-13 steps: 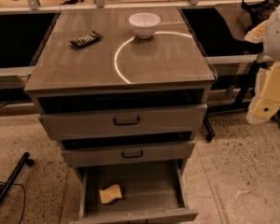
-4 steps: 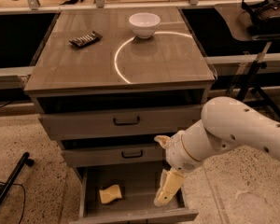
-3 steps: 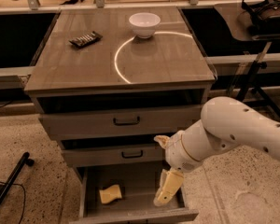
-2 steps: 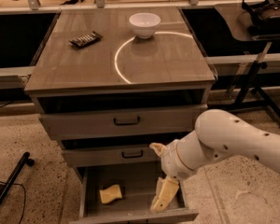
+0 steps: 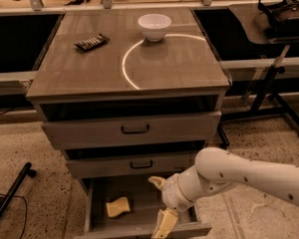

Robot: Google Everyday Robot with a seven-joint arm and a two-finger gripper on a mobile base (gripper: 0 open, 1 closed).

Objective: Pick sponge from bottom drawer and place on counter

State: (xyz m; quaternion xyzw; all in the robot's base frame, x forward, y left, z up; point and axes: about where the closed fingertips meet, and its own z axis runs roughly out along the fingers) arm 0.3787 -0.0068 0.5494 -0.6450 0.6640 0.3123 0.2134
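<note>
The pale-yellow sponge [image 5: 118,206] lies in the left part of the open bottom drawer [image 5: 88,209]. My gripper [image 5: 159,203] hangs over the drawer's front middle, just right of the sponge and not touching it. Its cream fingers [image 5: 163,223] are spread apart and hold nothing. The white arm reaches in from the lower right. The counter [image 5: 169,66] is the glossy top of the cabinet, with a bright curved reflection.
A white bowl [image 5: 154,26] and a dark wrapped bar [image 5: 91,42] sit on the counter. The two upper drawers are slightly open. A side table with black legs [image 5: 269,78] and a headset [image 5: 285,9] stands at right. A black leg [image 5: 10,195] lies on the floor at left.
The arm swung in from the right to the front of the cabinet, then shifted left and lower toward the sponge. The sponge has not moved.
</note>
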